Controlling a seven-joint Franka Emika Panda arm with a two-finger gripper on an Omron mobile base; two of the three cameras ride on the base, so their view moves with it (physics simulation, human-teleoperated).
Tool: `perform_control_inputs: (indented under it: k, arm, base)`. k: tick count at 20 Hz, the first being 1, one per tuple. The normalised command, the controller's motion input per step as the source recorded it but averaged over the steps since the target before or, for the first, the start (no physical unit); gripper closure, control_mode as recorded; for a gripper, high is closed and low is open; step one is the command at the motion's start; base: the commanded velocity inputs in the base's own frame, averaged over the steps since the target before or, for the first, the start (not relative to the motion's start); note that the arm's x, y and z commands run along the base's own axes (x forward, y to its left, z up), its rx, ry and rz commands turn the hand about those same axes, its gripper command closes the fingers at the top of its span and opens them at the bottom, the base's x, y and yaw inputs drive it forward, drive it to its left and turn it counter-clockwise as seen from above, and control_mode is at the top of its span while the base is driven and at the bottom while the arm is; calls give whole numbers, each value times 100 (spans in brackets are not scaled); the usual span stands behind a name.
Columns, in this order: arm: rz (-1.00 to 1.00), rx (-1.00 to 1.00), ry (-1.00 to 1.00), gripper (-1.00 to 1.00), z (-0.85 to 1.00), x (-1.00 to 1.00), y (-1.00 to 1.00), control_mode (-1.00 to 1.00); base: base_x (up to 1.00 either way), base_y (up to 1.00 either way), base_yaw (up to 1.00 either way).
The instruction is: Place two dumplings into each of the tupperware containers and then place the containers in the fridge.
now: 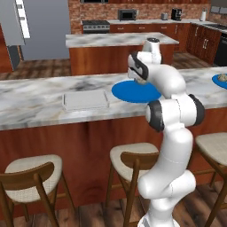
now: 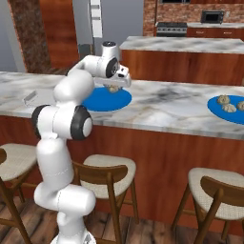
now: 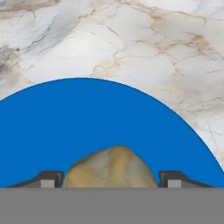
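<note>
A tan, wrinkled dumpling sits between my gripper's two dark fingertips, which press against its sides over the round blue plate. From the base views the gripper hangs at the plate's far edge with the dumpling under it. Whether it is lifted off the plate I cannot tell. A pale tupperware container lies empty on the marble counter, left of the plate. The grey fridge stands far behind.
A second blue plate on the counter's right end holds more dumplings. Wooden stools stand before the counter. A kitchen island lies between the counter and the back cabinets.
</note>
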Motion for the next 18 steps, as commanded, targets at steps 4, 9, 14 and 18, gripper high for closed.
perform_control_inputs:
  k: [4, 9, 14, 18]
  arm:
    - [1, -1, 2, 100, 44, -36, 100, -100]
    - [0, 0, 4, 100, 4, -29, 100, -100]
    - [3, 0, 9, 100, -4, -37, 98, -100]
    - [1, 0, 10, 100, 0, -52, 86, -100]
  base:
    - [0, 0, 0]
    - [0, 0, 0]
    - [0, 0, 0]
    - [0, 0, 0]
